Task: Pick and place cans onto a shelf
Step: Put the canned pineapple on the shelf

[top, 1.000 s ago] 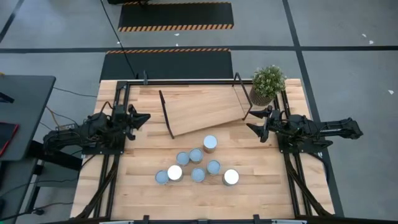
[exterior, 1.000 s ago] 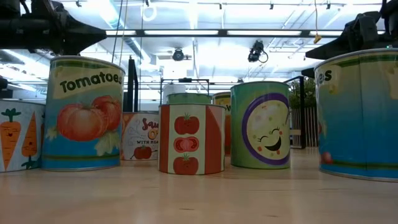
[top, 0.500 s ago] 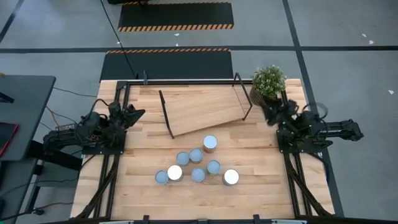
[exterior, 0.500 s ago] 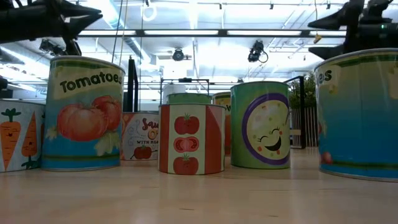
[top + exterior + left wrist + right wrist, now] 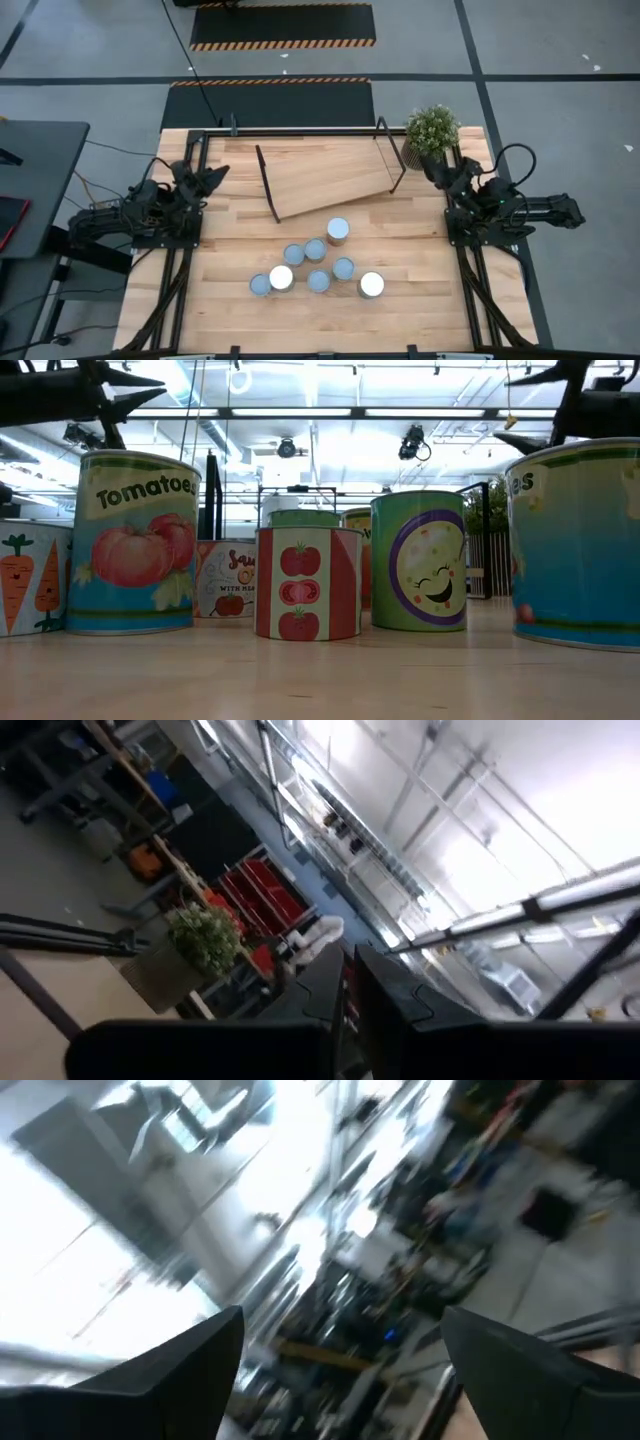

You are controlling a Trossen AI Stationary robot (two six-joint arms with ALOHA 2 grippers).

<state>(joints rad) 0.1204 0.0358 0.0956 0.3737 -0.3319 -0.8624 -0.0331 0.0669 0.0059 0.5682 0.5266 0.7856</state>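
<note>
Several cans [image 5: 316,265] with pale round tops stand upright in a cluster at the table's near middle. In the low view they show printed labels, among them a tomato can [image 5: 135,540] and a green one with a smiling face [image 5: 420,560]. The shelf [image 5: 325,178], a light-wood board with black frame ends, sits askew on the table's far half. My left gripper [image 5: 214,174] hovers shut near the left edge and my right gripper [image 5: 432,169] open near the right edge. Both point upward, away from the cans, with nothing between their fingers.
A potted green plant [image 5: 432,131] stands at the far right corner, close beside my right gripper. Black rails [image 5: 300,131] run along the far edge and both sides of the table. Bare wood lies between the cans and each arm.
Both grippers have tipped upward and rolled about their own axes. My right gripper has risen and swung from beside the shelf's right end toward the far edge, next to the plant. My left gripper has swung a little toward the far edge. The cans and the shelf have kept still.
</note>
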